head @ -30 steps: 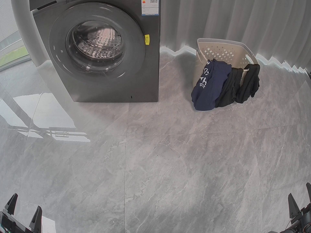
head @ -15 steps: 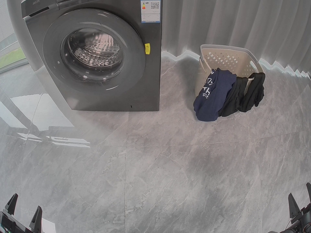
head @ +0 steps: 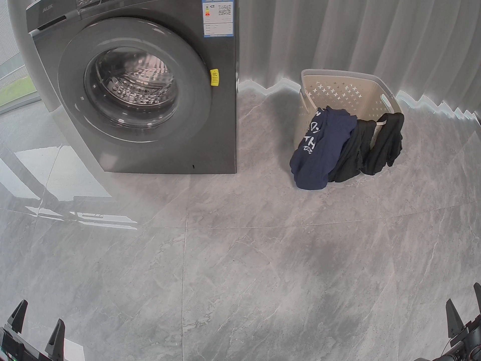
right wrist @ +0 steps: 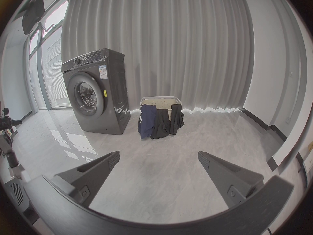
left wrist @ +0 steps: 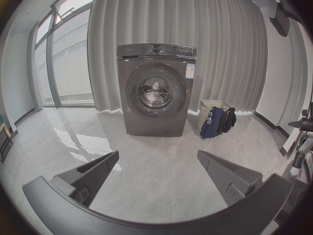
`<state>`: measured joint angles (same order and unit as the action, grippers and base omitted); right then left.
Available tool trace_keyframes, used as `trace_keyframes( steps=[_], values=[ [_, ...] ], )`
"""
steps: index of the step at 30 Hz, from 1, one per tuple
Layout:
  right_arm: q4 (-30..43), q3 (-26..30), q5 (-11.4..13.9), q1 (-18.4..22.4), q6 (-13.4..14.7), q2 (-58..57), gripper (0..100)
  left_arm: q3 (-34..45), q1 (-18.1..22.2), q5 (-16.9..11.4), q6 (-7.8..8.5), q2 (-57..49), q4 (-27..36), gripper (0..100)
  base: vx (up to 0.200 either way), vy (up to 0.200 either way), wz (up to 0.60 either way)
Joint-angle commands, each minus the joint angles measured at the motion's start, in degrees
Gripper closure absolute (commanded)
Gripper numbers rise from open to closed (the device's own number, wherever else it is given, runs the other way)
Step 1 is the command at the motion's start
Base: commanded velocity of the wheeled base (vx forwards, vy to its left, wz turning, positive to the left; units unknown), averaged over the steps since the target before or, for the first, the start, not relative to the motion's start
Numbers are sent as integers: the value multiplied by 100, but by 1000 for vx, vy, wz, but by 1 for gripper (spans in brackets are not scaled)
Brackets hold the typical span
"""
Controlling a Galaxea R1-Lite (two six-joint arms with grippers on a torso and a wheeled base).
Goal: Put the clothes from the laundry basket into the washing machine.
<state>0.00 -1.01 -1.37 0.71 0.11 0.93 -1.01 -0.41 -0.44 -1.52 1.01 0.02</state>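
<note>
Left hand and right hand bear dark grey wedge fingers (one screw each).

The washing machine is dark grey with a yellow sticker, the laundry basket beige patterned with small crosses, the navy garment carries white print, the other garments are black, the floor marbled grey.

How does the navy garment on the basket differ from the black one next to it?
The navy garment is blue with white print; the middle black garment looks plain. The navy garment hangs wider and lower, about to the floor; the black one ends higher. Both drape over the laundry basket's front rim.
</note>
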Motion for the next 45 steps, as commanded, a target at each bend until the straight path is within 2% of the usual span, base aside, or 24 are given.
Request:
trace_keyframes(
  steps=[1, 4, 12, 16, 22, 40, 45],
  values=[
    [0, 101, -4, 0, 7, -93, 0, 101, -2, 0, -6, -66, -2, 0, 0, 0, 0],
    [0, 101, -4, 0, -2, -93, 0, 101, -2, 0, -6, -66, -2, 0, 0, -200, 0],
    [0, 101, -4, 0, -11, -93, 0, 101, -2, 9, -111, -66, -2, 0, 200, -200, 0],
    [0, 101, -4, -9, -11, -93, 0, 101, -2, 9, -103, -66, -2, 0, 200, -200, 0],
    [-9, 101, -4, -9, -20, -93, 0, 101, -2, 9, -103, -66, -2, 0, 0, 0, 0],
    [-9, 101, -4, -18, -20, -93, 0, 101, -11, 9, -103, -66, -2, 0, 0, -200, 0],
    [-9, 101, -4, -9, -20, -93, 0, 101, -11, 9, -94, -66, -2, 0, 0, 0, 0]
  ],
)
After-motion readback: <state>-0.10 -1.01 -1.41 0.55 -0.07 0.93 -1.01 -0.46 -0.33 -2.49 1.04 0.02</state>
